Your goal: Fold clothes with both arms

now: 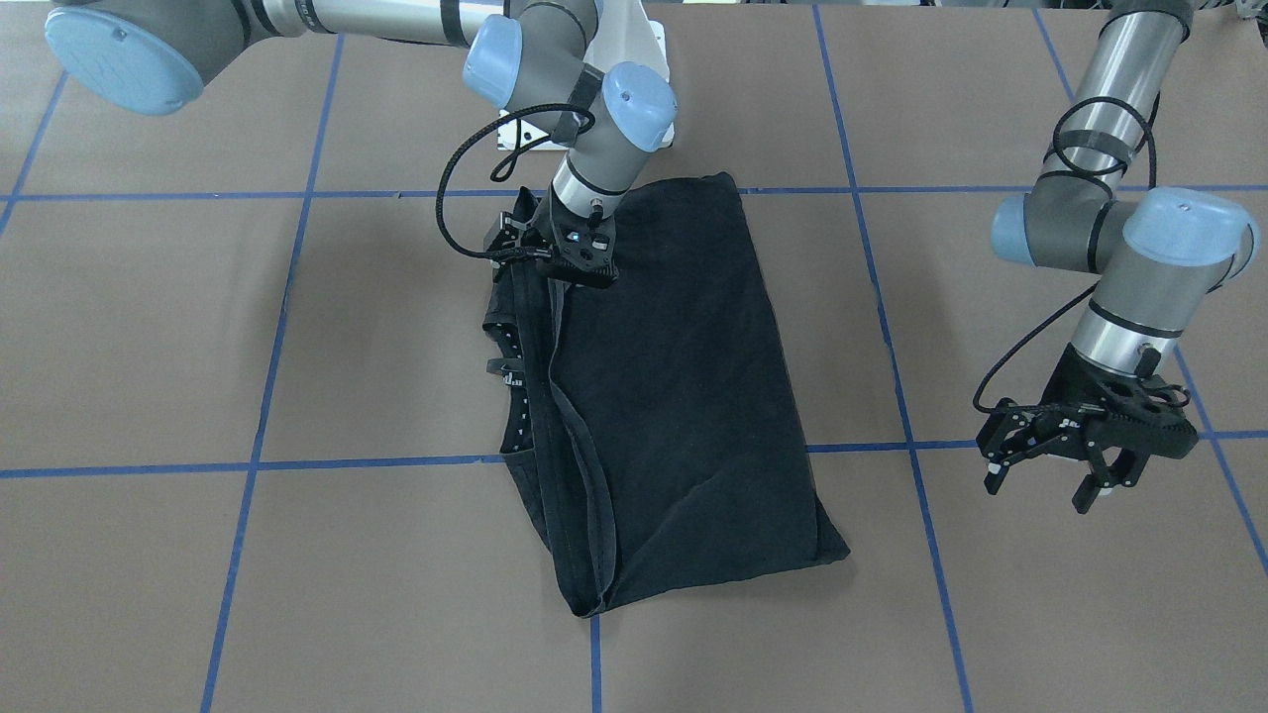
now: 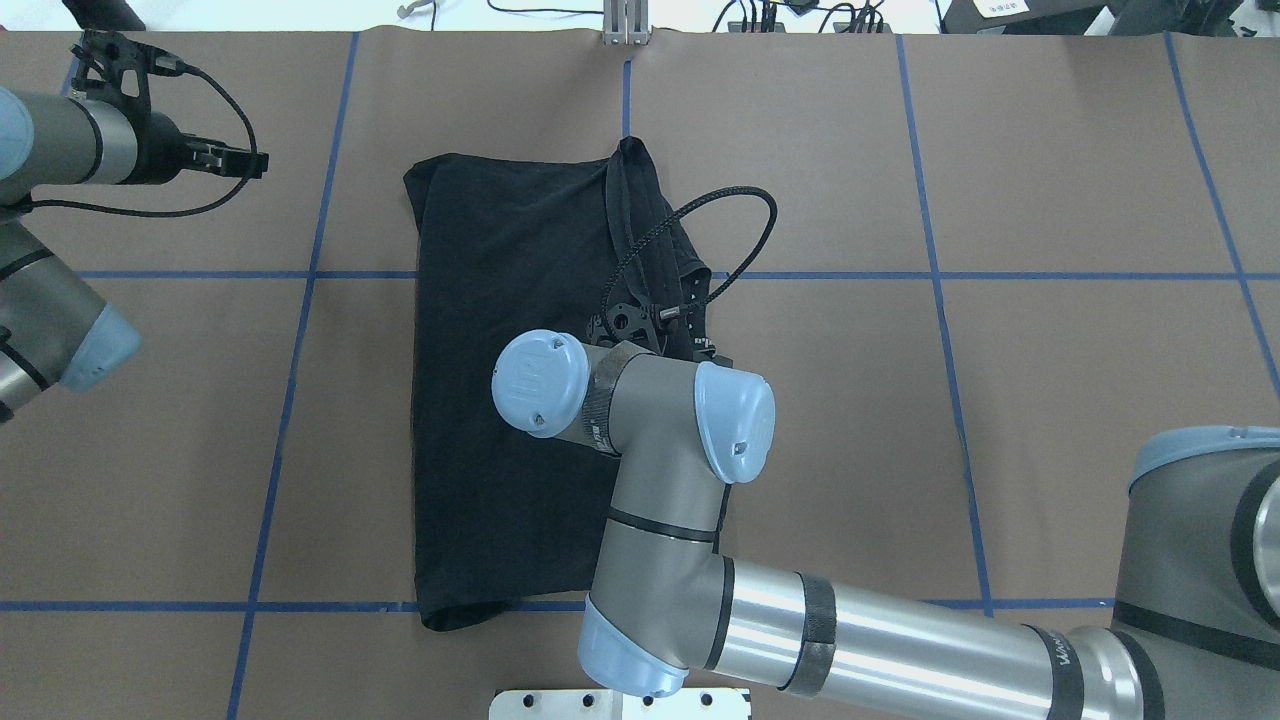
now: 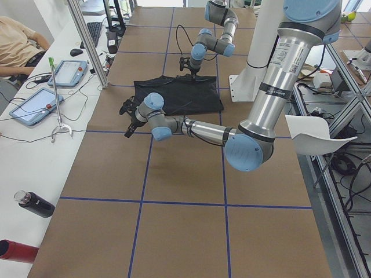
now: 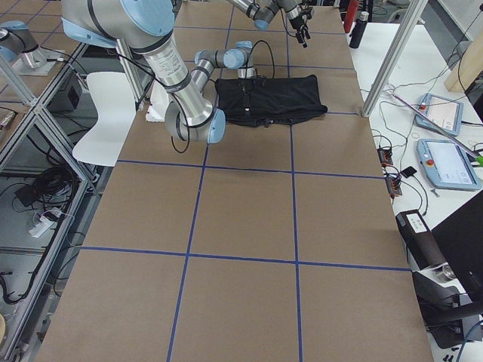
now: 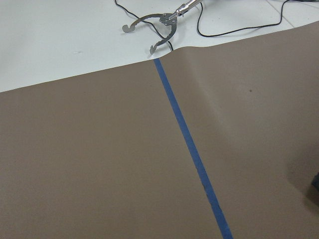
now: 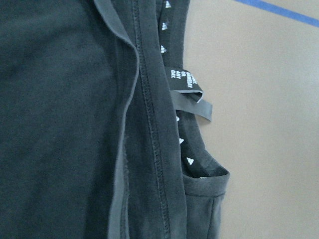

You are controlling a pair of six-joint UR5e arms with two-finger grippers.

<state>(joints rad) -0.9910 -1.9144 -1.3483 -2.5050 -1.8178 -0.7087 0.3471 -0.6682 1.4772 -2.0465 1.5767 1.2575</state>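
Observation:
The black T-shirt (image 1: 674, 396) lies folded lengthwise on the brown table (image 1: 149, 327), its layered hems and neck along one long edge (image 2: 640, 220). My right gripper (image 1: 560, 262) is down at that edge near the collar. Its black fingers are open against the black cloth. The right wrist view looks straight down on the seams and the neck label (image 6: 187, 82). My left gripper (image 1: 1045, 485) hangs open over bare table, well clear of the shirt (image 2: 500, 350). The left wrist view shows brown paper, a blue tape line (image 5: 189, 144) and, past the paper's edge, a white surface with a metal hook tool and black cables.
Blue tape divides the table into squares. Past the far table edge stands a white bench with tablets (image 3: 35, 107), bottles (image 3: 35, 202), a metal hook tool (image 5: 154, 30) and a seated person (image 3: 17, 40). Aluminium posts (image 4: 381, 56) stand at that edge.

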